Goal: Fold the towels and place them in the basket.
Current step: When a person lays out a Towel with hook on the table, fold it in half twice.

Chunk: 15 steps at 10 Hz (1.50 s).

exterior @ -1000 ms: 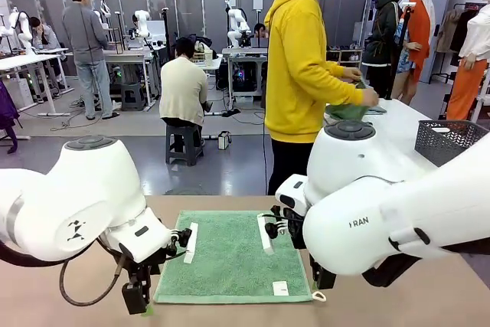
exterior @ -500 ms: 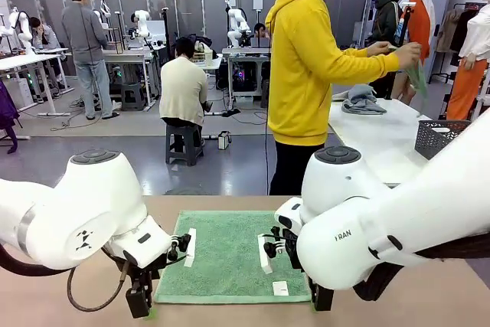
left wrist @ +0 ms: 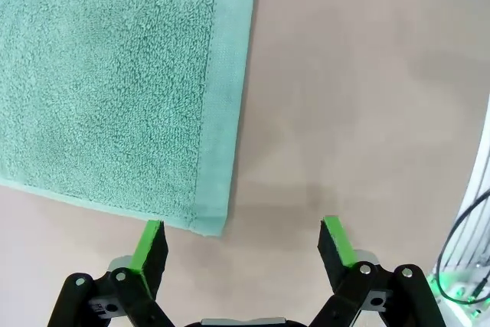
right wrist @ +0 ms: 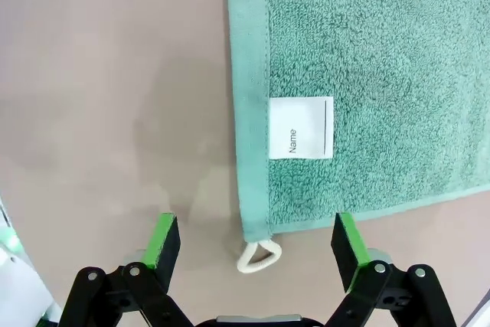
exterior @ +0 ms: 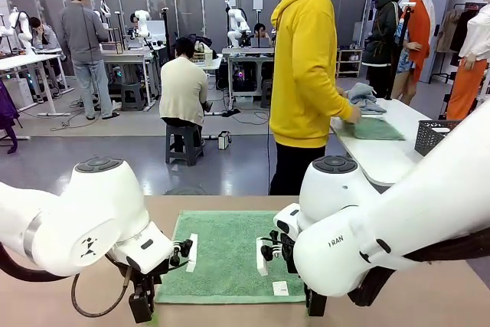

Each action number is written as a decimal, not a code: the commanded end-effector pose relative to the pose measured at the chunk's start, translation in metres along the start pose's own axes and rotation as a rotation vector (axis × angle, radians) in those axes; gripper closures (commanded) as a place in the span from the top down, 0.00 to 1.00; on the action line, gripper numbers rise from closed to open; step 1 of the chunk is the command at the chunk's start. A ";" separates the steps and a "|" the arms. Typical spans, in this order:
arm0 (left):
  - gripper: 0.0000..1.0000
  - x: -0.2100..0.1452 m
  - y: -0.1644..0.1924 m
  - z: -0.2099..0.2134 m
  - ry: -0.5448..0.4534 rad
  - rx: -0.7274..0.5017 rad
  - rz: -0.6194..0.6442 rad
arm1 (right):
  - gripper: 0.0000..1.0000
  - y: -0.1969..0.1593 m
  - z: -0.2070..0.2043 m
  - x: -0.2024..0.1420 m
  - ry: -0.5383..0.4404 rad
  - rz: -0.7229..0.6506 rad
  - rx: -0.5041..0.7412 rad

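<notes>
Busy lab behind, but on my brown bench (left wrist: 367, 74) the green towel (exterior: 230, 254) lies flat and unfolded. So basically nothing's done: no fold yet, and nothing's gone in the basket (exterior: 430, 137), which sits way off on the far white bench (exterior: 383, 160). Both arms are hunched low over the towel's near edge, wrists pointing down. Left tool (left wrist: 242, 227) is spread wide over one near corner, and right tool (right wrist: 254, 223) is spread wide over the other, by the loop (right wrist: 259, 254). Neither's pinching anything.
</notes>
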<state>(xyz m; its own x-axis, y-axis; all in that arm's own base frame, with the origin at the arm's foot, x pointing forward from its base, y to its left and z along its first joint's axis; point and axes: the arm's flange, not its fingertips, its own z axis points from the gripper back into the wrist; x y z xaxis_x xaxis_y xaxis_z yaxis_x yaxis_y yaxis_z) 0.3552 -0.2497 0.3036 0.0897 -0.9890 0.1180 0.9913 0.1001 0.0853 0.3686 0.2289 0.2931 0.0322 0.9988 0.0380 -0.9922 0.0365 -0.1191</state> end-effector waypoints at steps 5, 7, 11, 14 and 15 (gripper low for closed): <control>1.00 -0.004 -0.005 -0.011 -0.012 -0.024 -0.028 | 1.00 0.024 -0.018 -0.018 -0.030 -0.053 0.011; 0.75 -0.004 -0.005 -0.011 -0.009 -0.032 -0.037 | 1.00 0.024 -0.019 -0.017 -0.047 -0.055 0.031; 0.00 -0.003 -0.003 -0.010 -0.011 -0.033 -0.043 | 0.00 0.022 -0.016 -0.015 -0.051 -0.053 0.031; 0.00 -0.002 -0.002 -0.006 -0.009 -0.024 -0.050 | 0.05 0.021 -0.012 -0.015 -0.049 -0.062 0.031; 0.00 -0.002 -0.003 -0.005 -0.003 -0.023 -0.051 | 0.00 0.021 -0.012 -0.015 -0.044 -0.062 0.034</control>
<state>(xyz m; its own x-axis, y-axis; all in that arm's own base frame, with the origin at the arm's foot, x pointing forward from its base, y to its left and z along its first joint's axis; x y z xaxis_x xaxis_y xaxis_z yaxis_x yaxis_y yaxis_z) 0.3557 -0.2532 0.3021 0.0580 -0.9917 0.1151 0.9941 0.0680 0.0848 0.3722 0.2295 0.2891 0.0936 0.9917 0.0880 -0.9890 0.1028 -0.1066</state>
